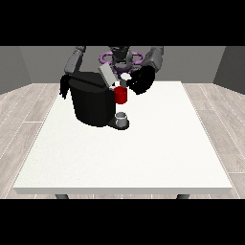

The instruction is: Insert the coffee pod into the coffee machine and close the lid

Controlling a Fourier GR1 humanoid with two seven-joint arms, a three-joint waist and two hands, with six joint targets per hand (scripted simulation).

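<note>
A large white rectangular table [143, 162] fills the foreground. Toward its far left stands a bulky black coffee machine [92, 103], with a small grey cup [122, 117] on its drip base at the front right. Above the cup the machine's red brew section [121, 95] shows, and its grey lid [106, 75] is tilted up, open. Just above the red part sits a small white round coffee pod [125, 76], touching or held by the black hand at the view's right [142, 80]; whether its fingers grasp the pod cannot be told. The pod lies just left of that hand, which is clearly the nearer one. The hand at the view's left [64, 86] hangs behind the machine's far side, fingers unclear.
</note>
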